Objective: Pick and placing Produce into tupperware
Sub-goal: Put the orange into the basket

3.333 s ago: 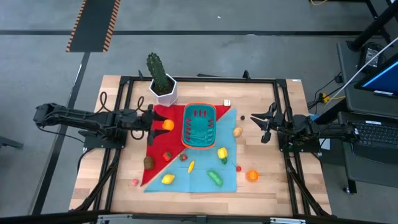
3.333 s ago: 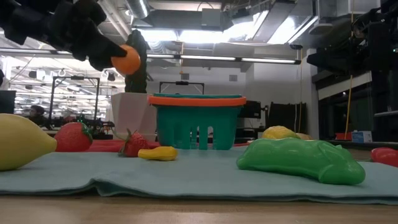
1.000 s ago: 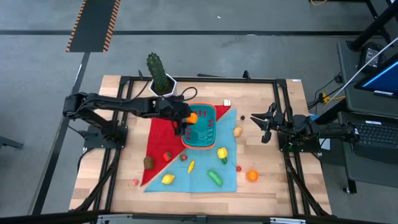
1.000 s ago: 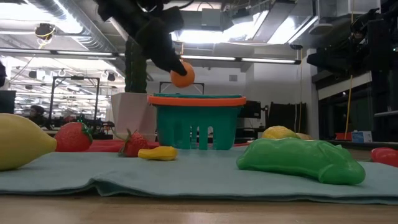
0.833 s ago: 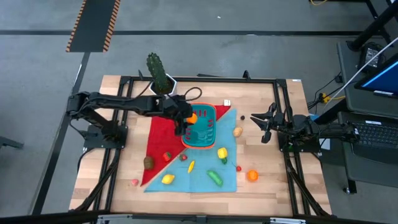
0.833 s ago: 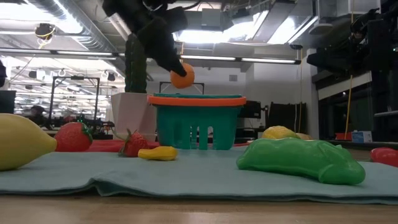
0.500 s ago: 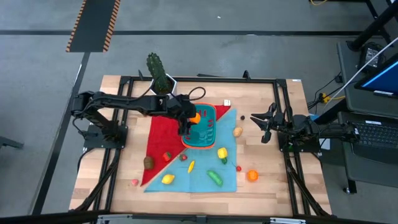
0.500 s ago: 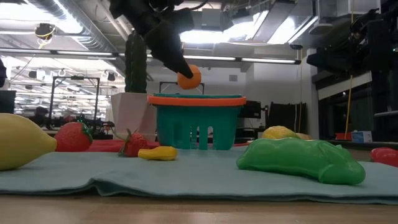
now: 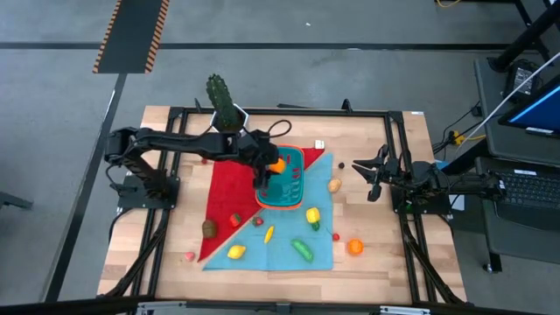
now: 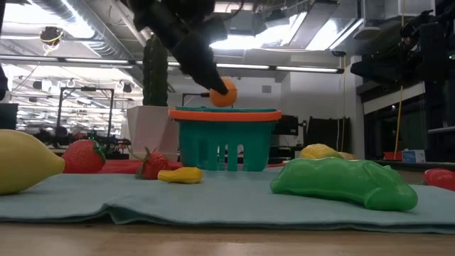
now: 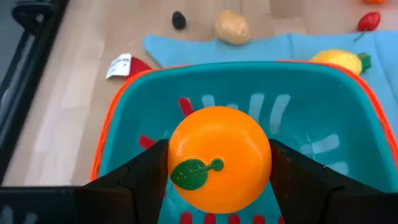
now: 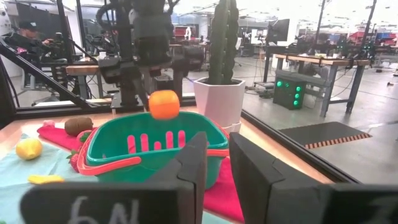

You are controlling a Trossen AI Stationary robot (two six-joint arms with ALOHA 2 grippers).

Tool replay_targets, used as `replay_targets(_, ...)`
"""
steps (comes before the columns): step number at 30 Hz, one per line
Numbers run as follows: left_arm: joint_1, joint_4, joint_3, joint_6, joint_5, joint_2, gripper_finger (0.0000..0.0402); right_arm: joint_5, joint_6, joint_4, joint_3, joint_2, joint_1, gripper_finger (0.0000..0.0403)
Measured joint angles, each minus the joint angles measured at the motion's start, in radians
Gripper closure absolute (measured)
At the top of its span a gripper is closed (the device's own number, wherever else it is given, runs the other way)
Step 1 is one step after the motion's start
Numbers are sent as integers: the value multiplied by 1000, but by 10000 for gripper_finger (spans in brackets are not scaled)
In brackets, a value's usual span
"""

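1 orange sits pinched in my left gripper, held just above the tupperware. My right gripper waits spread by the desk's right side.

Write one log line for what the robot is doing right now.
left tool: shut on round orange toy fruit | over teal plastic container with orange-red rim | right tool: waiting, table's right side

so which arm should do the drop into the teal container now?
Left. Its gripper already holds the round orange toy fruit between its fingers, directly over the teal plastic container with the orange-red rim. The right gripper waits empty beside the cloth, off to the container's side.
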Motion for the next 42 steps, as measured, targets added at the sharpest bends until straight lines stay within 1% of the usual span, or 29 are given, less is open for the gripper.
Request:
replay_targets(5, 7, -19, 11, 1, 2, 58, 167, 0, 0, 1, 0, 11, 0, 330)
replay_targets(8, 7, -22, 48, 11, 7, 100, 167, 0, -1, -1, 0, 14, 0, 330)
replay_targets(14, 6, -93, 137, 19, 9, 191, 167, 0, -1, 0, 0, 14, 0, 330)
replay_targets(20, 6, -113, 177, 24, 9, 265, 167, 0, -1, 0, 0, 14, 0, 330)
replay_targets(29, 3, -110, 178, 37, 8, 281, 167, 0, -4, 0, 0, 38, 0, 330)
replay_targets(34, -10, -110, 178, 37, -23, 281, 167, 0, -5, 2, 0, 58, 0, 330)
replay_targets(37, -24, -105, 178, 37, -59, 281, 167, 0, -5, 1, 0, 64, 0, 330)
replay_targets(42, -35, -103, 178, 37, -63, 287, 167, 0, -5, 0, 0, 65, 0, 330)
